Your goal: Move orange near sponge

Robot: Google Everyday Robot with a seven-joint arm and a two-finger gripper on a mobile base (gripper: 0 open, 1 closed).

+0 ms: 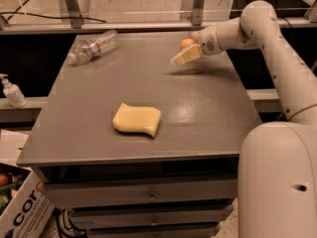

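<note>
Camera view: the orange (186, 43) sits far right on the tabletop (208, 108), just behind the gripper (184, 57); whether it is grasped I cannot tell. The sponge (137, 119) lies well apart, nearer and leftward.

One raised view, looking down and across the desk (213, 118) from its near edge.
The camera sits high and fairly close, tilted downward, so the whole desk top fills the middle of the frame. The robot's white body (277, 182) crowds the lower right. The end effector (184, 56) hangs over the desk's far side, upper right of centre.
</note>
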